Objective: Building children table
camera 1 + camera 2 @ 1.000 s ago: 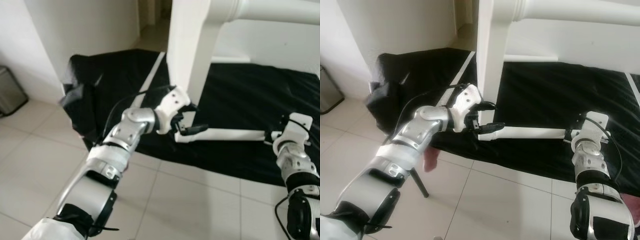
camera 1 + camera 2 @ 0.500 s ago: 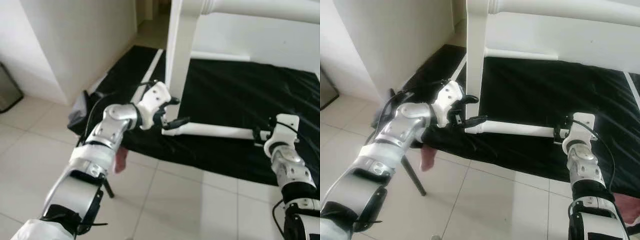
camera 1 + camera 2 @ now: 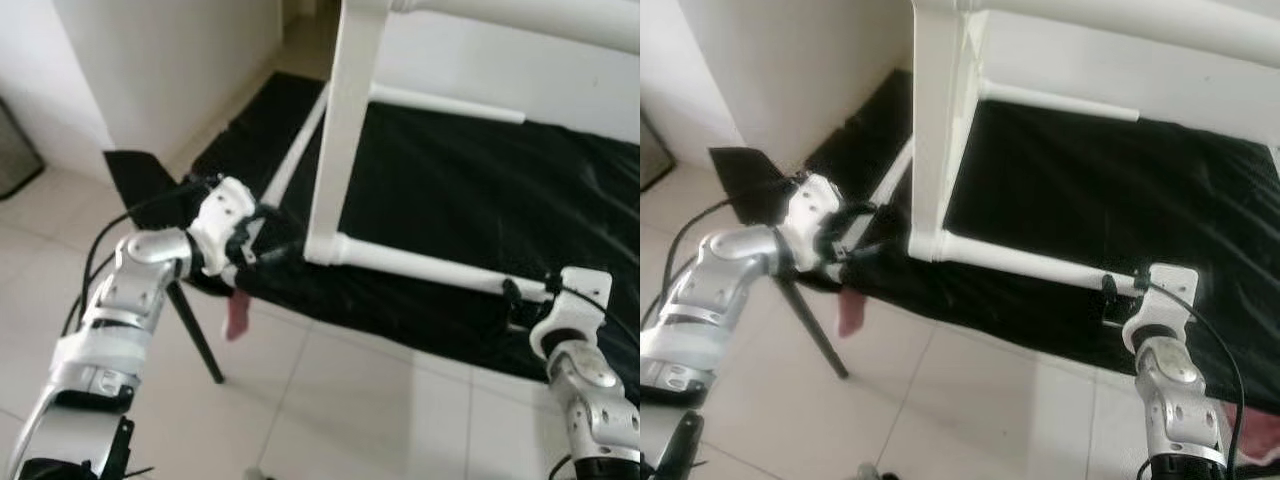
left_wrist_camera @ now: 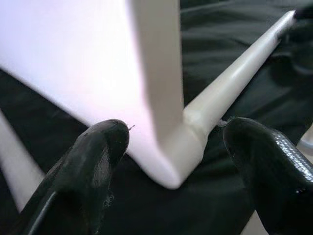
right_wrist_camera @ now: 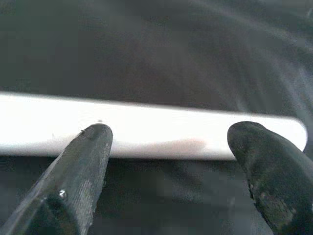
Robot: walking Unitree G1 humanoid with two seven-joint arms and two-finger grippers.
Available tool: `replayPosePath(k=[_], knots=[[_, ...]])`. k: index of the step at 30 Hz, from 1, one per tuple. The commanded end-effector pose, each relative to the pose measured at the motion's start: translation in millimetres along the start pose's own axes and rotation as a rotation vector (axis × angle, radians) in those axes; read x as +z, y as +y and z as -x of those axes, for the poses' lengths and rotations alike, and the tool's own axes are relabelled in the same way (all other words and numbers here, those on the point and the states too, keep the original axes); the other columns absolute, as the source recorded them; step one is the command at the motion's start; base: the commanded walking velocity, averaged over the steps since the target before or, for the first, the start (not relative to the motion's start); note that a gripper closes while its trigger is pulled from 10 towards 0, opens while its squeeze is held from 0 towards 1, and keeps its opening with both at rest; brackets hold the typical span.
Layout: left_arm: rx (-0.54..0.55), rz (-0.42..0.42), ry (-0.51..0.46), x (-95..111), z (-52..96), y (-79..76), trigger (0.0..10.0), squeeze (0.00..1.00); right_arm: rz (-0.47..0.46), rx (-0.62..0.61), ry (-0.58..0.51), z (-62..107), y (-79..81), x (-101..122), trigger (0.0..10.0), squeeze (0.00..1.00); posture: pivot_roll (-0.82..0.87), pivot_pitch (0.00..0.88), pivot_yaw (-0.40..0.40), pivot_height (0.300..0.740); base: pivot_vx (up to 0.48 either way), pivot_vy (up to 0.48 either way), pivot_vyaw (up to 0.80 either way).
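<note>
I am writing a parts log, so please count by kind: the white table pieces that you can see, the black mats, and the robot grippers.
White upright leg: 1
White round rails, low rail, far rail and top rail: 3
White flat strip on the mat: 1
Black mat: 1
Grippers, left gripper and right gripper: 2
Total: 8

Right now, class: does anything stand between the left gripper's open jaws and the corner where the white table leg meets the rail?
Nothing visible does. The left gripper faces the table leg and rail corner directly, over black cloth.
</note>
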State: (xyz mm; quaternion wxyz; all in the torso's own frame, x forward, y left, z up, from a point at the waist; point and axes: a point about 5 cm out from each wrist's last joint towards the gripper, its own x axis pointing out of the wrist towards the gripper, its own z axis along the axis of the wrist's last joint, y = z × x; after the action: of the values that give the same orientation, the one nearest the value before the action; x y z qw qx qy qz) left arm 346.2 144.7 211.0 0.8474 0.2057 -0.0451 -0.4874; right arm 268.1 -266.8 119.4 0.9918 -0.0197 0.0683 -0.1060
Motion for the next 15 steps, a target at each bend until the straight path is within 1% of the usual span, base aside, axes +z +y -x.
replayPosePath(k=[1,2,3,4,5,6,7,8,9,11,12,13,15], knots=[[-0.016,0.015,-0.020,4,-3.8,-0.6,10.0,0.00,-0.028,0.005,0.045,-0.3,0.9,-12,10.0,0.00,0.01,0.121,-0.010,0.740,0.000,0.000,0.00],[-0.019,0.010,-0.033,8,-6.6,0.2,10.0,0.00,-0.040,0.017,-0.031,-6.2,3.1,1,10.0,0.00,0.00,0.117,-0.004,0.740,0.000,0.000,0.00],[-0.021,0.008,-0.040,10,-8.1,0.5,10.0,0.00,-0.051,0.025,-0.076,-8.1,5.1,11,10.0,0.00,0.00,0.116,-0.005,0.740,0.000,0.000,0.00],[-0.021,0.008,-0.040,10,-8.1,0.5,10.0,0.00,-0.051,0.025,-0.076,-8.1,5.1,11,10.0,0.00,0.00,0.116,-0.005,0.740,0.000,0.000,0.00],[-0.031,0.007,-0.051,12,-9.0,-1.7,10.0,0.00,-0.057,0.013,-0.136,-9.9,5.1,22,10.0,0.00,0.01,0.114,-0.003,0.740,0.000,0.000,0.00],[-0.038,0.007,-0.055,13,-8.7,-4.0,10.0,0.00,-0.059,0.002,-0.169,-9.3,4.8,29,10.0,0.00,0.01,0.113,-0.003,0.740,0.000,0.000,0.00],[-0.046,0.007,-0.056,13,-8.1,-7.8,10.0,0.00,-0.103,0.001,-0.221,-9.0,4.8,36,10.0,0.00,0.01,0.110,-0.004,0.740,0.000,0.000,0.00],[-0.046,0.007,-0.056,13,-8.1,-7.8,10.0,0.00,-0.103,0.001,-0.221,-9.0,4.8,36,10.0,0.00,0.01,0.110,-0.004,0.740,0.000,0.000,0.00],[-0.051,0.008,-0.056,13,-7.4,-10.7,10.0,0.00,-0.135,0.003,-0.257,-8.4,4.8,41,10.0,0.00,0.02,0.108,-0.005,0.740,0.000,0.000,0.00],[-0.055,0.036,-0.054,9,-4.8,-19.4,10.0,0.00,-0.136,0.007,-0.358,-2.1,7.4,48,10.0,0.00,0.03,0.105,-0.008,0.740,0.000,0.000,0.00],[-0.055,0.036,-0.054,9,-4.8,-19.4,10.0,0.00,-0.136,0.007,-0.358,-2.1,7.4,48,10.0,0.00,0.03,0.105,-0.008,0.740,0.000,0.000,0.00],[-0.053,0.046,-0.053,7,-3.8,-21.9,10.0,0.00,-0.132,0.003,-0.382,0.0,8.0,49,10.0,0.00,0.03,0.103,-0.010,0.740,0.000,0.000,0.00],[-0.054,0.061,-0.037,2,0.2,-28.4,10.0,0.00,-0.161,0.054,-0.370,4.0,14.2,45,10.0,0.00,0.03,0.102,-0.015,0.740,0.000,0.000,0.00]])
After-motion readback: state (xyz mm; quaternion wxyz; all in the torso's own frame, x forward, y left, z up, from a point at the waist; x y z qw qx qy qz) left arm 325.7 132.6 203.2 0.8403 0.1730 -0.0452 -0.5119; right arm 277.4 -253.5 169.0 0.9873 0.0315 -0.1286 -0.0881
